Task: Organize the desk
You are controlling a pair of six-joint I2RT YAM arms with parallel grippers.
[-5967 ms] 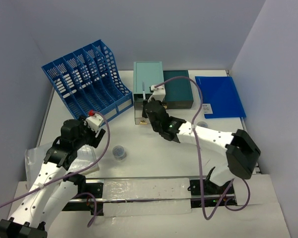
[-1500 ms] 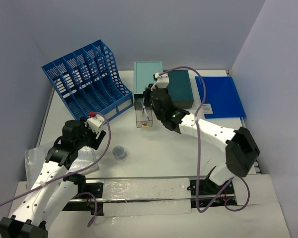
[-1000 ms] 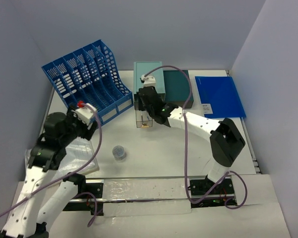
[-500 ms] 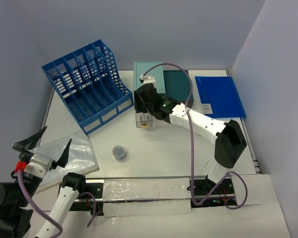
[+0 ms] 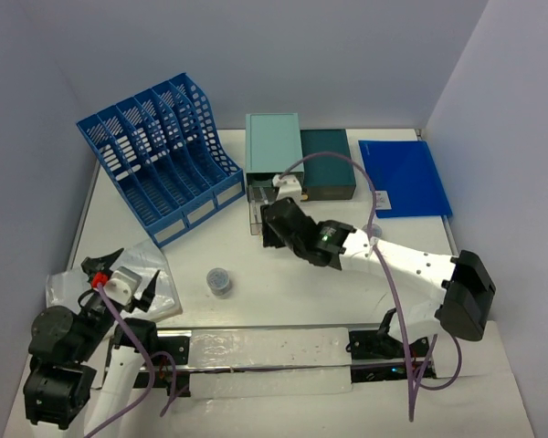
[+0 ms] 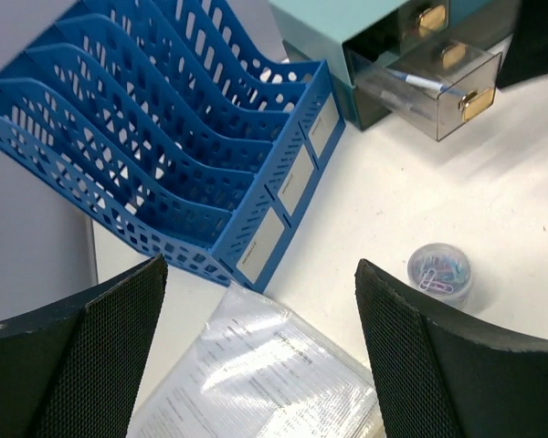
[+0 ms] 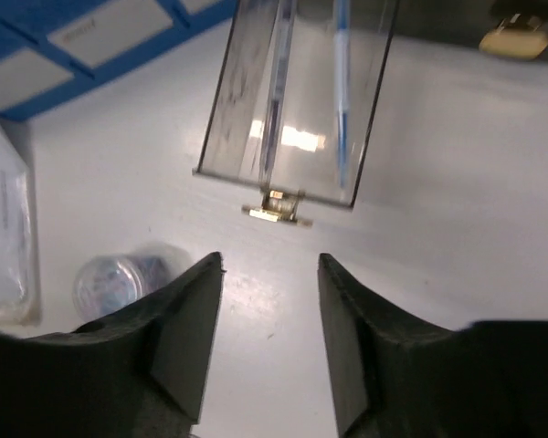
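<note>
Table (image 5: pixel 292 292) fills mid-frame; your left claw (image 6: pixel 258 274) hangs high at lower left, spread wide, empty. Your right claw (image 7: pixel 269 265) reaches centre, parted, holding nothing, just before the clear drawer (image 7: pixel 297 109), pulled out, two pens (image 7: pixel 341 91) inside.

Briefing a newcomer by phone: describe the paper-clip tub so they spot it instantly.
Find the blue file rack, far left on the desk. In front of it, right of the sleeved papers, stands a small clear tub: round, unlike its neighbours, and full of coloured clips.
</note>
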